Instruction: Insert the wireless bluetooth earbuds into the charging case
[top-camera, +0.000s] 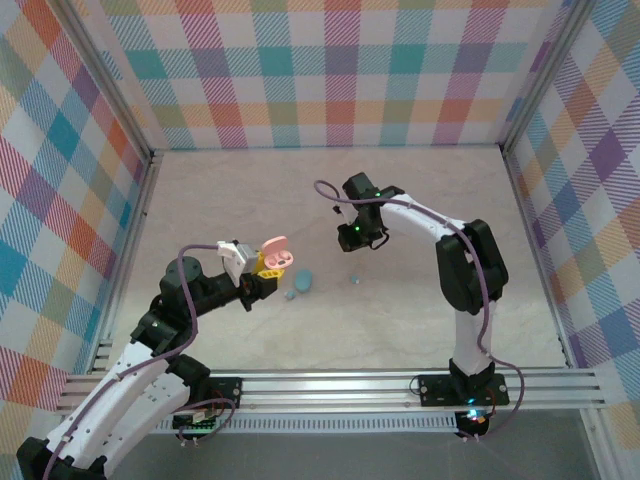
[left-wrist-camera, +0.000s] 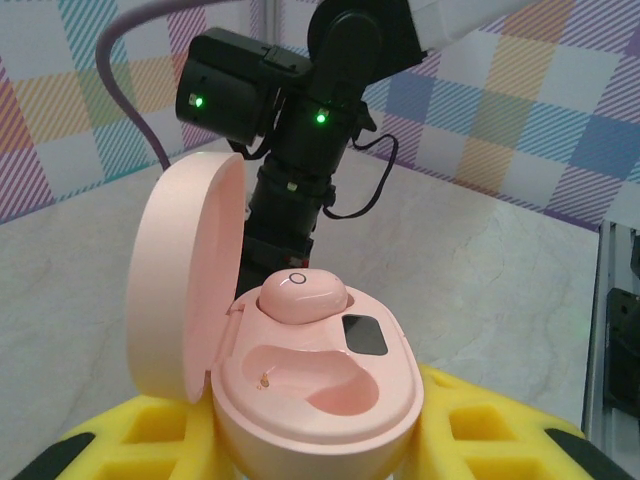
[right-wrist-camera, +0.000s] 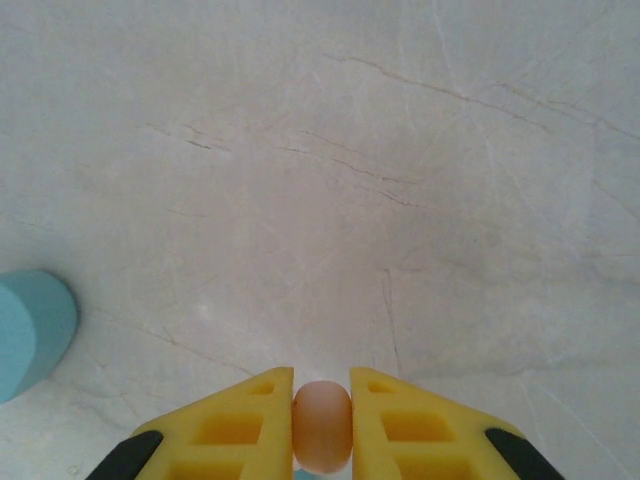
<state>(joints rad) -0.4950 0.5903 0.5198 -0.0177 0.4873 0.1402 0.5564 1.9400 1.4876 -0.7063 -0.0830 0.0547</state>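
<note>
My left gripper (top-camera: 262, 266) is shut on the pink charging case (left-wrist-camera: 330, 400), held above the table between its yellow fingers (left-wrist-camera: 490, 430). The lid (left-wrist-camera: 185, 270) stands open. One pale pink earbud (left-wrist-camera: 302, 294) sits in the far socket, and the near socket (left-wrist-camera: 320, 375) is empty. My right gripper (right-wrist-camera: 322, 402) is shut on the other pale pink earbud (right-wrist-camera: 322, 425), above the bare table. In the top view the right gripper (top-camera: 352, 240) hangs right of the case (top-camera: 275, 256).
A blue oval case (top-camera: 303, 281) lies on the table between the arms, also at the left edge of the right wrist view (right-wrist-camera: 30, 330). Two tiny light blue earbuds (top-camera: 290, 294) (top-camera: 353, 279) lie near it. Checked walls (top-camera: 90, 200) enclose the table.
</note>
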